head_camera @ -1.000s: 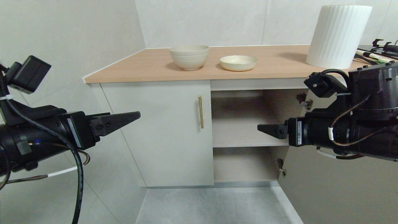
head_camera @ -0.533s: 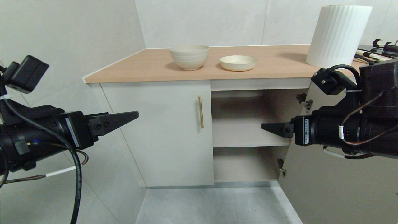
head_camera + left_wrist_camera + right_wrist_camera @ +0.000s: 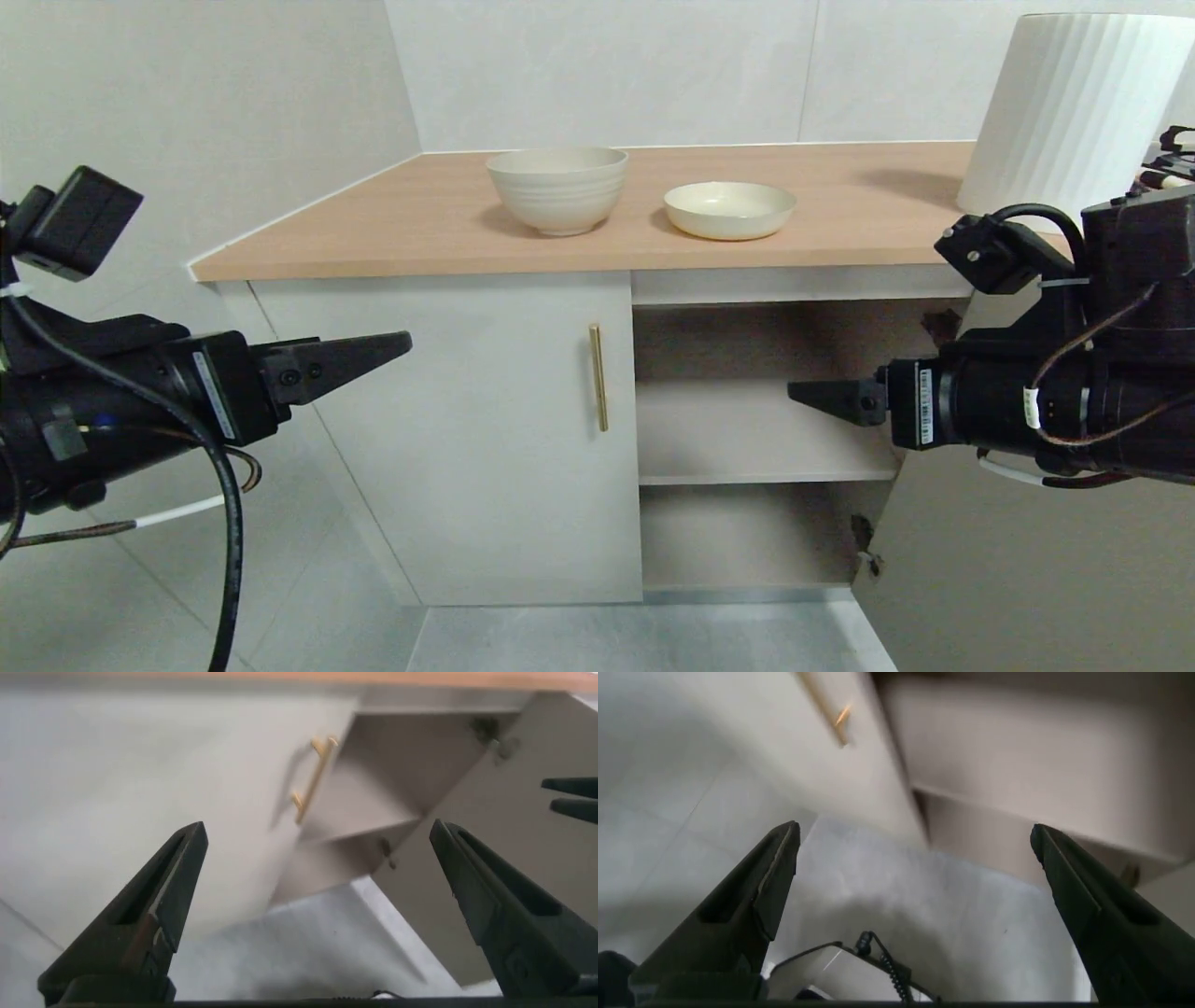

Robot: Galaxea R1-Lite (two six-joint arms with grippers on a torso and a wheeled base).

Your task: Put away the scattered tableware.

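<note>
- Both claws hang spread wide, holding nothing: left gripper (image 3: 390,346) near left, right gripper (image 3: 805,394) near right, before the open cupboard.
- The whole view has shifted and the cabinet looms larger. The robot has likely rolled closer, so I judge a reach comes next.
- Matte pale door (image 3: 448,429), slim brass handle (image 3: 597,377); flat shelf (image 3: 747,439) exposed at right.
- Far, on the wood-grain countertop (image 3: 392,229): a deep ribbed cream bowl (image 3: 557,189), and near its right a shallow smooth dish (image 3: 729,208).

We are black throughout. Our left gripper (image 3: 403,343) has long tapered fingers (image 3: 140,924), two screws (image 3: 299,380) at their base, a white label (image 3: 213,397) behind, a thick black cable (image 3: 231,560) and a thin white wire (image 3: 182,511). Our right gripper (image 3: 795,392) matches, with thin brown wires (image 3: 1097,329) and a boxy camera (image 3: 990,254) on top.
</note>
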